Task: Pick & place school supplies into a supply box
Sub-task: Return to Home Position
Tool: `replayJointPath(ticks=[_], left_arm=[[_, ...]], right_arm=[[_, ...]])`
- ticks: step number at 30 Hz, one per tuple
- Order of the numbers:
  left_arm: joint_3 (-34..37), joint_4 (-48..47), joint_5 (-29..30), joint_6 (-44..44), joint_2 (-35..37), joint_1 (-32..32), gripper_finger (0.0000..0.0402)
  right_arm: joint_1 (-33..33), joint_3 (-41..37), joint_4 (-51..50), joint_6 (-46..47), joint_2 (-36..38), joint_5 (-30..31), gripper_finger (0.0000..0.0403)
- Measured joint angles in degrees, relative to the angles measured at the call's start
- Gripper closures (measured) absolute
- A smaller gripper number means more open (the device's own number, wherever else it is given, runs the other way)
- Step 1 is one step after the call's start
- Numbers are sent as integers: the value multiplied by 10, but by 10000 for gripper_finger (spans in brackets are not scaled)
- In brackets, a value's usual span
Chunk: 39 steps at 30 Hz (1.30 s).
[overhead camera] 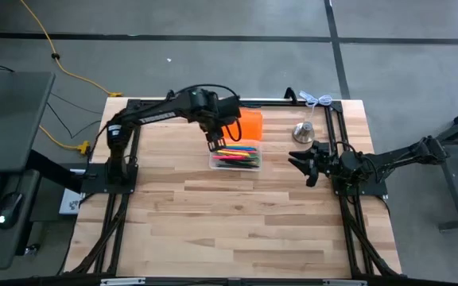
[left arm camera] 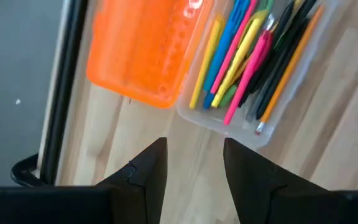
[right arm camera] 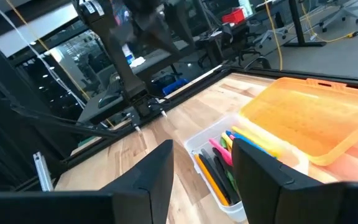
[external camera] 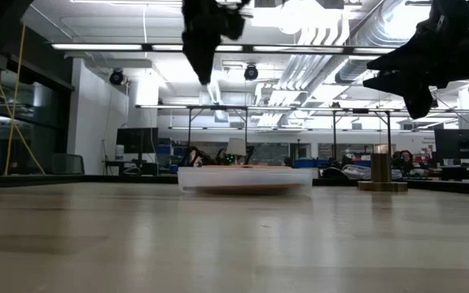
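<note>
- Left gripper (overhead camera: pixel 215 145): hangs above the table over one short end of the small clear plastic rectangular supply box (left arm camera: pixel 229 127). Its jaws stand apart with nothing between them.
- Right gripper (overhead camera: pixel 304 163): waits at the right side of the table, raised, jaws spread and empty, just beside the silver bell (overhead camera: pixel 304 133).
- School supplies (left arm camera: pixel 241 56): yellow, blue, pink, green, black and orange pens and pencils lie lengthwise inside the box. The high view shows none loose on the pale wooden table (overhead camera: pixel 237 222).
- Bright orange rectangular plastic piece (overhead camera: pixel 250 125): lies against one long side of the box, on the side away from the open table.
- Judgement: filling appears complete, and only withdrawal of the arms remains.
- Risk, left arm: any dip during withdrawal could bring a finger onto the box's end wall or the orange piece. The box looks light and would likely slide or tip, spilling pens.
- Risk, right arm: a sideways swing could strike the bell and send it toward the box.
- Scissors: cannot be made out in any view
</note>
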State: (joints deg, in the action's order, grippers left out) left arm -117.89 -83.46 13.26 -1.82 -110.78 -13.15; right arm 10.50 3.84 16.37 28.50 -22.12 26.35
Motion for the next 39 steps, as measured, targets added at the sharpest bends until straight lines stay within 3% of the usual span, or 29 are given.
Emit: replayJointPath(ticks=[12, 15, 39], left_arm=[[3, 8, -48, -6, 110, 1, 220], [36, 40, -62, -6, 146, 0, 220], [642, 445, -157, -159, 642, 0, 220]], right_arm=[[0, 0, 2, -18, 0, -105, 263], [0, 0, 2, -18, 0, -108, 263], [0, 0, 11, -16, 1, -109, 263]])
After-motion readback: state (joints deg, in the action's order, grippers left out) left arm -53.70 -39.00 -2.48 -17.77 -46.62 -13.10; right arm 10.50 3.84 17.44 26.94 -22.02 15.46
